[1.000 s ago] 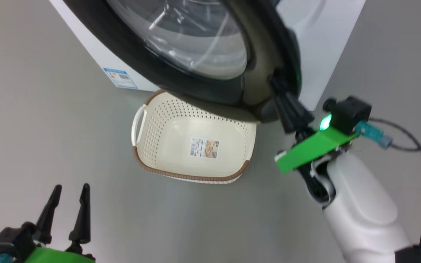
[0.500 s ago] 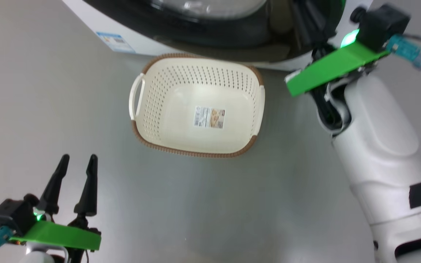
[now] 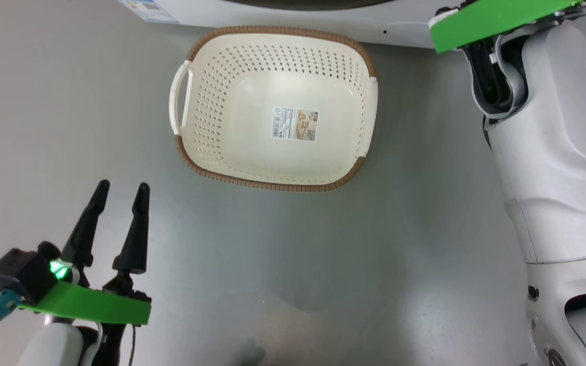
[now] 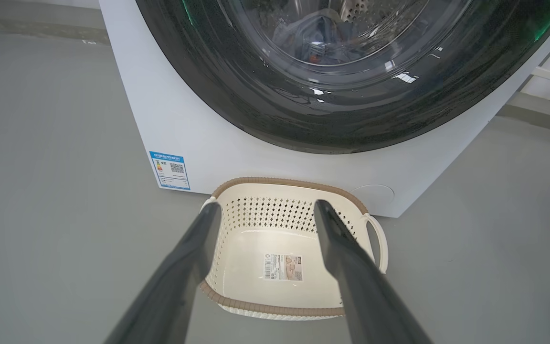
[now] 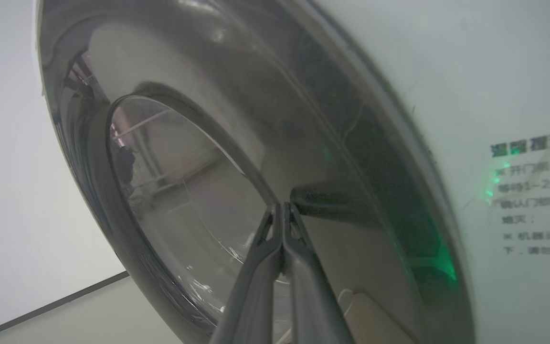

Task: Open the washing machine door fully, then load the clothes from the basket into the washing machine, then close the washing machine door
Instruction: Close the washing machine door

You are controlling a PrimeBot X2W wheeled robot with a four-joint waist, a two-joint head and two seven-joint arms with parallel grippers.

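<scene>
The washing machine door (image 4: 332,119) lies flat against the white washing machine (image 4: 208,143); its black rim and glass fill the right wrist view (image 5: 198,191). Through the glass, clothes (image 4: 322,33) sit in the drum. The cream basket (image 3: 206,101) stands on the floor before the machine with only a label inside, also in the left wrist view (image 4: 284,181). My left gripper (image 3: 123,184) is open and holds nothing, low and left of the basket (image 4: 266,204). My right gripper (image 5: 282,205) is shut, its tips at the door's rim beside a dark recess.
Grey floor lies all around the basket. My pale right forearm (image 3: 552,127) fills the right side of the head view, reaching up past the machine's lower edge (image 3: 283,18). A small blue label (image 4: 170,170) marks the machine's lower left corner.
The head camera has tilted down, so the door has almost left the head view and the basket shows whole. The door's rim no longer hangs over the basket. Both grippers keep their states.
</scene>
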